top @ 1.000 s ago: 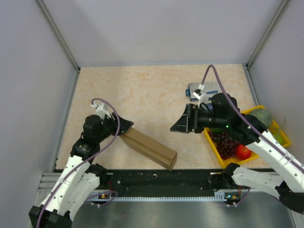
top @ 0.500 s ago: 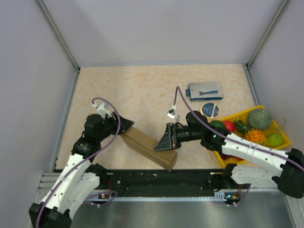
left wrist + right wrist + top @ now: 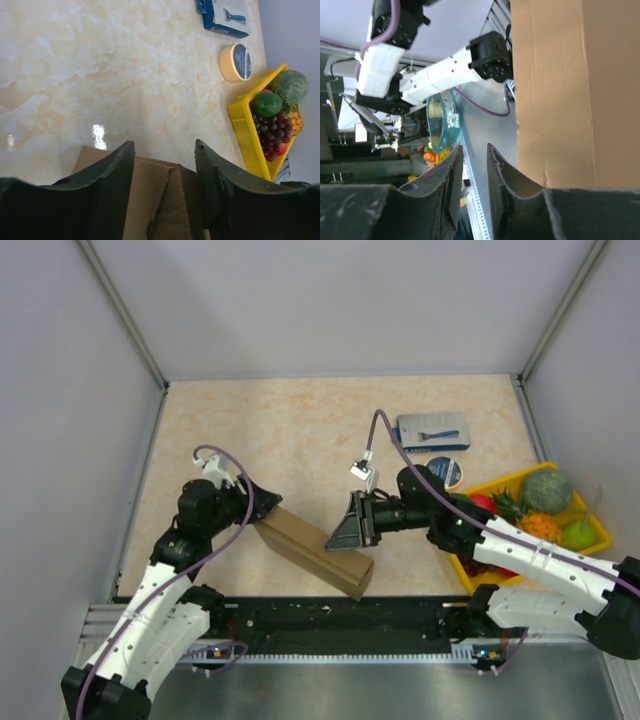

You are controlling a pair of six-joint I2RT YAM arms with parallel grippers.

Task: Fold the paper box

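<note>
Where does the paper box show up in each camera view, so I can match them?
Top external: the paper box lies slantwise, lower centre.
Left wrist: bottom centre, cut off by the lower edge.
Right wrist: it fills the upper right.
Shared landmark: the yellow tray, right of the box from above, also at the right in the left wrist view; I cannot find it in the right wrist view.

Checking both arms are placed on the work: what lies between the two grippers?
Top view: only the box lies between them, with the left gripper at its far-left end and the right gripper over its right end.
</note>
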